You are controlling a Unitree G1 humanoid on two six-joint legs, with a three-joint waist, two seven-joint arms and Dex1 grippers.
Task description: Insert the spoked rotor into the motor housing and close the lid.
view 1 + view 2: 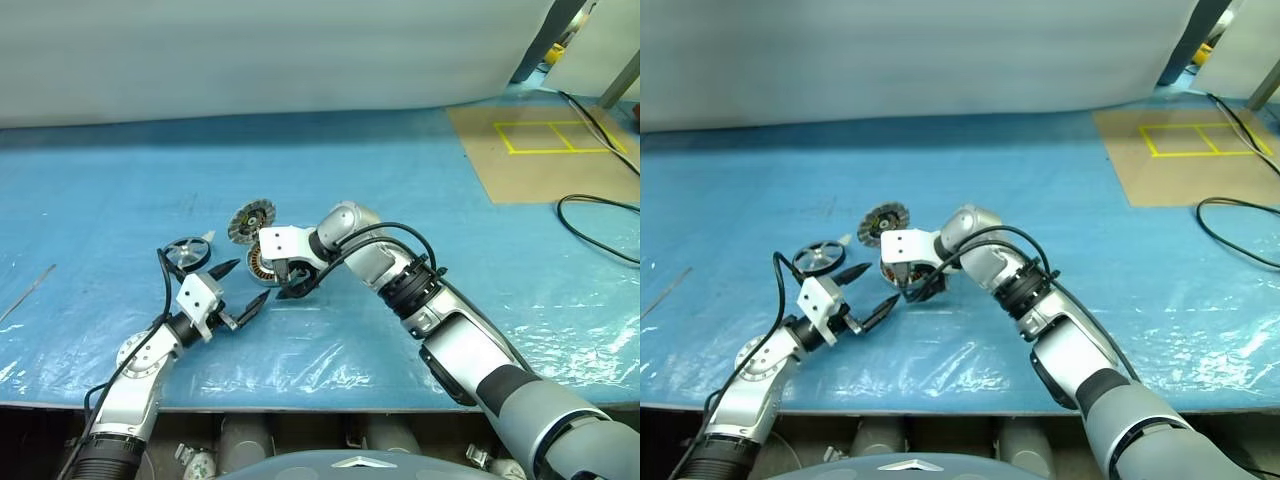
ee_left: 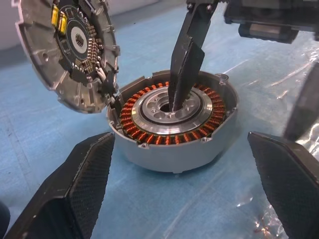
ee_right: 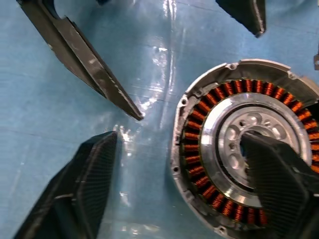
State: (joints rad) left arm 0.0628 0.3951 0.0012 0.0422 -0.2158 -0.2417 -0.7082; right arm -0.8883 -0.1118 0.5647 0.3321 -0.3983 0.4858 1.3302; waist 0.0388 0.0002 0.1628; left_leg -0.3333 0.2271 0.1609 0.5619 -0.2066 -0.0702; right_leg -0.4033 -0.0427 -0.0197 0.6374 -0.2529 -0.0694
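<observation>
Nearest, the left end effector (image 1: 240, 290) hangs released, fingers spread and level, aimed at the housing (image 2: 174, 124) just beyond. The right end effector (image 1: 283, 282) is also released, one finger dipping into the housing's empty centre. The lid (image 1: 251, 221) stands tilted at the housing's far edge. The rotor (image 1: 187, 252) lies farther left on the surface (image 1: 420, 180), nearer the left arm, which looks better placed to fetch it.

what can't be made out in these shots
- Motor housing, eye views: mostly hidden behind the right end effector.
- Housing centre bore, left wrist view: covered by a right end effector finger.
- Lid, left wrist view: cut off by the frame edge.
- Spoked rotor, eye views: spokes too small to count.
</observation>
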